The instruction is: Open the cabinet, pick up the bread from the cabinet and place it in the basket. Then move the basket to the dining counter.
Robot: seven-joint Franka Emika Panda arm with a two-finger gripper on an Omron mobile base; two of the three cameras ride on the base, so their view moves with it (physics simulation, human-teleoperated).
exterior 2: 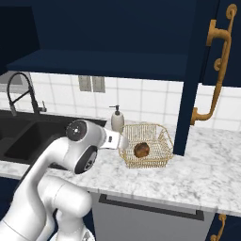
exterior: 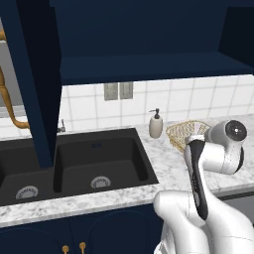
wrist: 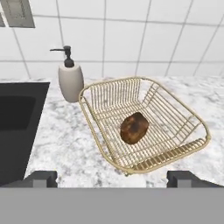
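Claw (wrist: 112,177) spread wide and empty, bread (wrist: 134,127) in basket (wrist: 101,144), long axis slanted.

One bread (wrist: 134,127), one basket (wrist: 190,117), one soap dispenser (wrist: 70,79), two sink basins (exterior: 99,161), two open cabinet doors (exterior 2: 214,70).

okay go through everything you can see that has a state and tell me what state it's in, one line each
cabinet: doors swung open, shelf bare.
bread: lying inside the basket.
basket: upright on the marble counter beside the sink.
soap dispenser: upright, just left of the basket.
gripper: open, holding nothing, short of the basket's near rim.
sink: dry, empty basins.
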